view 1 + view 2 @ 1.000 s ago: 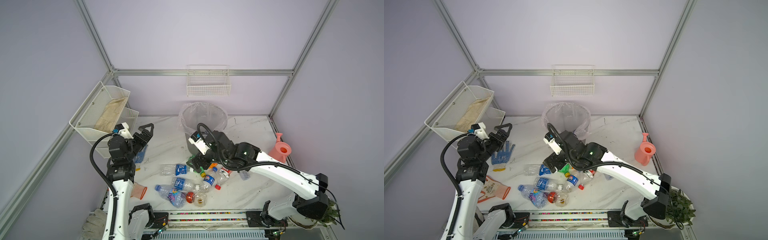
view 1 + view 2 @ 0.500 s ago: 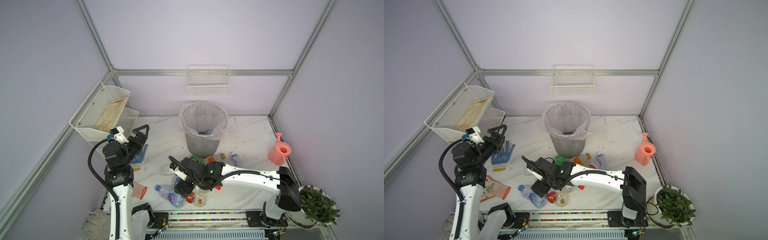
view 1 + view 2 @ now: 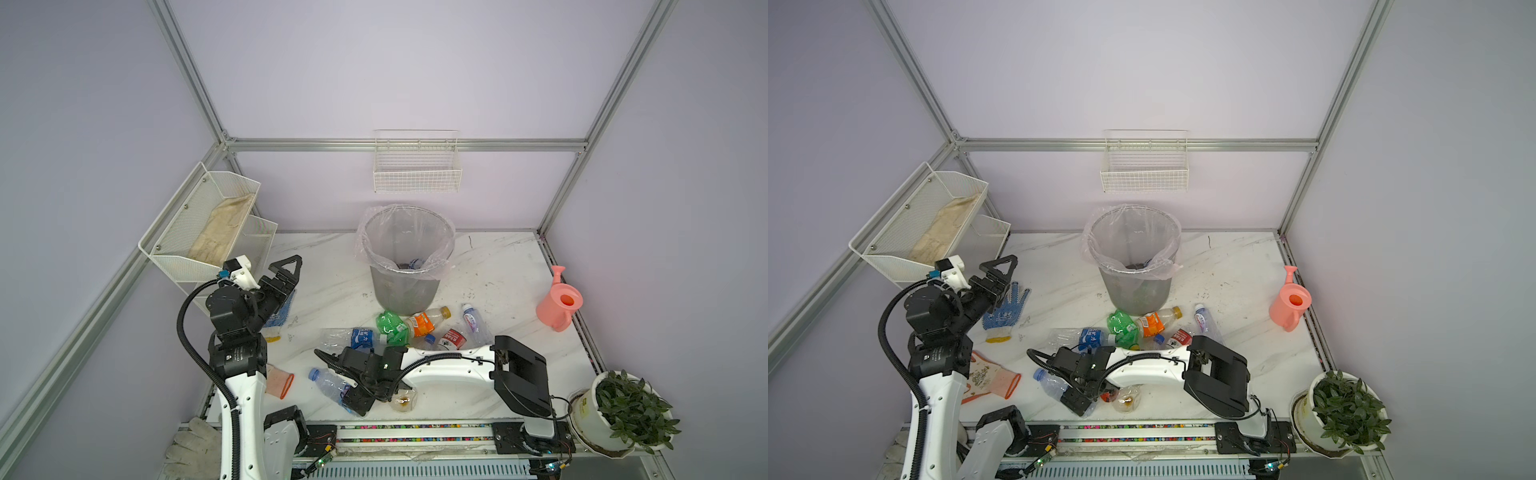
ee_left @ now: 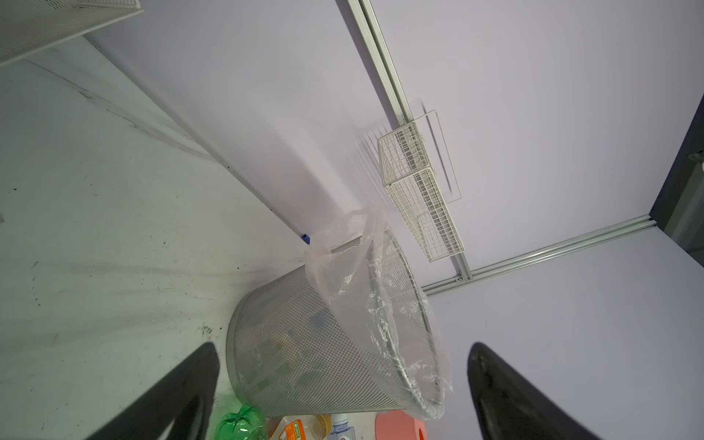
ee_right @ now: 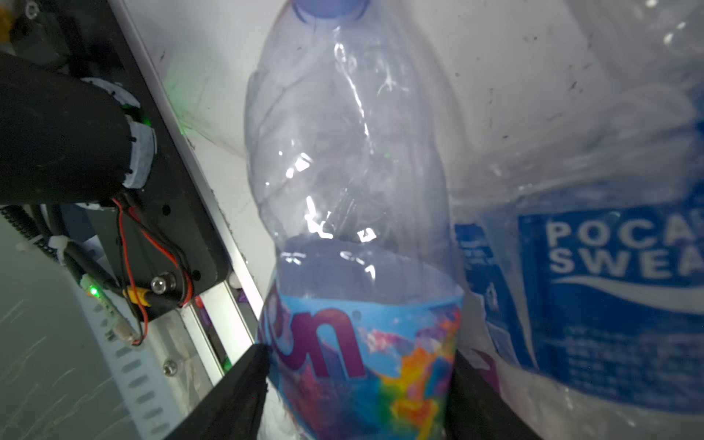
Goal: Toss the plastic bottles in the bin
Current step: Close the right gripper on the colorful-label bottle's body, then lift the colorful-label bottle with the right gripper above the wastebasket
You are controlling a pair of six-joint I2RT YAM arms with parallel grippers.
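Your right wrist view alone shows right gripper (image 5: 358, 362) half-closed on bottle (image 5: 354, 152), touching label both sides; top views hide contact. Left gripper (image 3: 286, 272) wide open, empty. Bottle lies at marble table (image 3: 498, 266) front edge; bin (image 3: 405, 291) behind. Lilac walls (image 3: 415, 62).

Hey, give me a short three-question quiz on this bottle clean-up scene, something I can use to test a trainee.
1. True or false: the left gripper holds a bottle.
2. Which bottle lies between the fingers of the right gripper? A) the all-green bottle B) the orange-label bottle C) the multicoloured-label bottle with the blue cap.
3. Fill in: the bin is lined with a clear ____.
Key: 1 false, it is open and empty. 2 C. 3 plastic bag.
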